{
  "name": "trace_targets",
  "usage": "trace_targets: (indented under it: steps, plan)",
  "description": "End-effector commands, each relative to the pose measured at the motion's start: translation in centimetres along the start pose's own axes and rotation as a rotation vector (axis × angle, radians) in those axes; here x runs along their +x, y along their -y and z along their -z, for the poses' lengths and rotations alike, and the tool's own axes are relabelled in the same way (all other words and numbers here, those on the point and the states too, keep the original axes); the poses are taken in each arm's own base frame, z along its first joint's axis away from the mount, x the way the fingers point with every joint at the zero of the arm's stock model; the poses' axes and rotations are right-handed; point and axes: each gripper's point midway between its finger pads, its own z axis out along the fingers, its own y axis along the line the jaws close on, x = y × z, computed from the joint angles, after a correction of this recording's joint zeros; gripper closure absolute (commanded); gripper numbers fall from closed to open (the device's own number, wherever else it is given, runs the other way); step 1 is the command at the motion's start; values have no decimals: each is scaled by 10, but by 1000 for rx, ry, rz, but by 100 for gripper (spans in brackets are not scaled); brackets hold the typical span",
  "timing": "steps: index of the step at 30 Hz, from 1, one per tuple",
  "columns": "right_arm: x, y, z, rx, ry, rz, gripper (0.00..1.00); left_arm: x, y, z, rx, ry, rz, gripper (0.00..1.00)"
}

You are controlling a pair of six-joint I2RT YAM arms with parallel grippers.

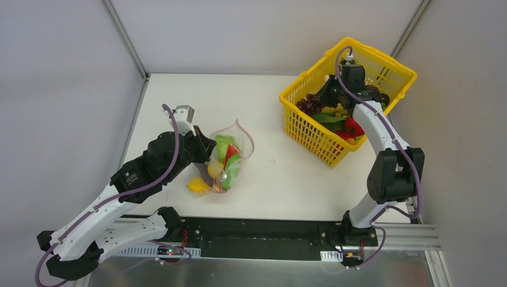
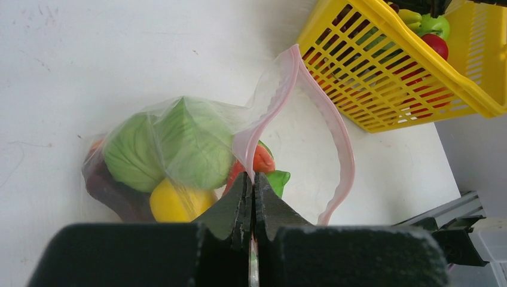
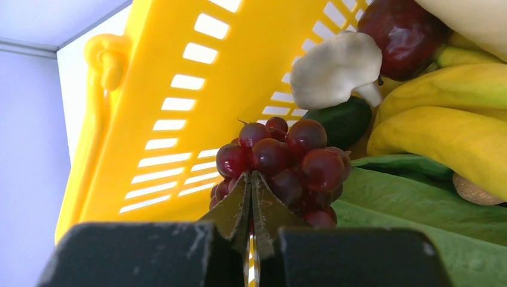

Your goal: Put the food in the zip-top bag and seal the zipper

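The clear zip-top bag (image 1: pixel 230 158) lies left of centre and holds a green cabbage (image 2: pixel 173 146), a yellow fruit (image 2: pixel 176 203) and a watermelon slice (image 2: pixel 263 160). Its pink zipper (image 2: pixel 341 137) gapes in an open loop. My left gripper (image 2: pixel 252 177) is shut on the near lip of the zipper; it also shows in the top view (image 1: pixel 206 152). My right gripper (image 3: pixel 252 174) reaches into the yellow basket (image 1: pixel 311 140), its jaws shut empty at the edge of the purple grape bunch (image 3: pixel 281 161).
A yellow fruit (image 1: pixel 196 185) lies at the bag's lower left end. The basket (image 3: pixel 137 89) also holds bananas (image 3: pixel 442 131), a white mushroom (image 3: pixel 335 69), a dark cucumber (image 3: pixel 344 119) and green leaves (image 3: pixel 406 203). Walls enclose the table on three sides.
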Motion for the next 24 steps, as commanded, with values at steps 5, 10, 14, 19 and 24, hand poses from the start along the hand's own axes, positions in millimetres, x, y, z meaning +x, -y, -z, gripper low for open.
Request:
trace_targets:
  steps: [5,10,14,19,24]
  plan:
    - [-35,-56,94,-137,123,170,100,-26,4,7,8,77,21,100]
    - [-36,-50,98,-110,145,184,100,-26,6,2,14,88,30,100]
    - [-25,-30,80,-46,115,148,79,-24,12,0,28,59,21,100]
    - [-25,10,42,132,91,100,19,-21,12,-1,33,60,29,100]
    - [-15,16,1,125,-15,66,11,-21,11,0,35,60,33,100]
